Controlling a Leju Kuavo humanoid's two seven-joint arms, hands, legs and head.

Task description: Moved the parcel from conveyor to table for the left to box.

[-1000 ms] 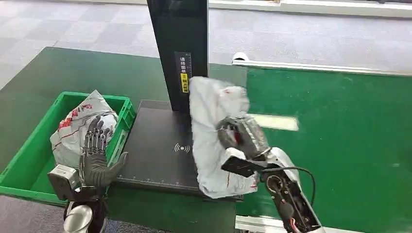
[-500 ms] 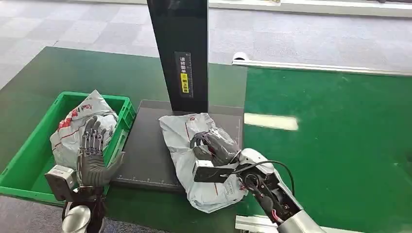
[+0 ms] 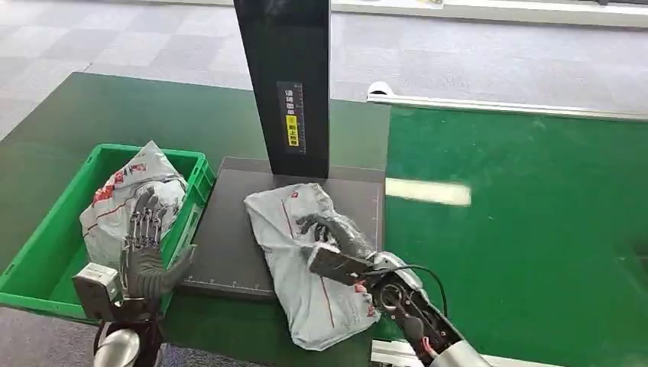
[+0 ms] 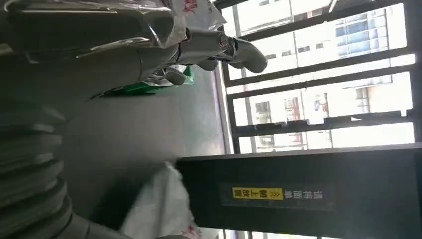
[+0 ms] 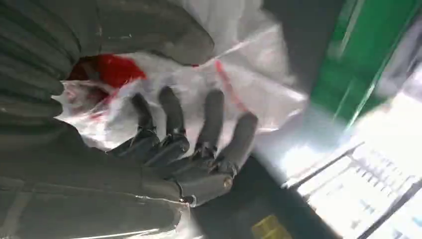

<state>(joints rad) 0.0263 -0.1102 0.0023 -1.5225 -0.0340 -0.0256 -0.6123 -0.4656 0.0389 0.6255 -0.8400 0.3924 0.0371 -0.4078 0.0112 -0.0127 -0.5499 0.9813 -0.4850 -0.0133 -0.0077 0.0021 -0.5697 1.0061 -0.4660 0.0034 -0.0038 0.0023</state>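
While its fingers lie spread across crinkled film, the right hand (image 3: 328, 232) rests on top of the parcel (image 3: 306, 260), a soft grey-white plastic mailer with red print and a thin red stripe; whether those fingers grip the film or only press on it I cannot tell. In the right wrist view the dark, segmented fingers (image 5: 211, 124) fan out over the glossy wrinkled bag (image 5: 249, 84). Limp and creased, the parcel lies on the flat matte black scanner plate (image 3: 229, 229), its lower end hanging past the plate's front edge onto the green tabletop (image 3: 115, 115). Just behind it rises a tall black rectangular post (image 3: 286, 69) with a small yellow label.

Raised upright over the near edge of the green plastic crate (image 3: 34, 237), the left hand (image 3: 145, 248) has its fingers apart and holds nothing. Inside that ribbed, hard-walled crate sits another crumpled white mailer (image 3: 126, 202) with red markings. To the right of the plate stretches the smooth green conveyor belt (image 3: 520, 214), edged at the far side by a pale metal rail (image 3: 504, 107)
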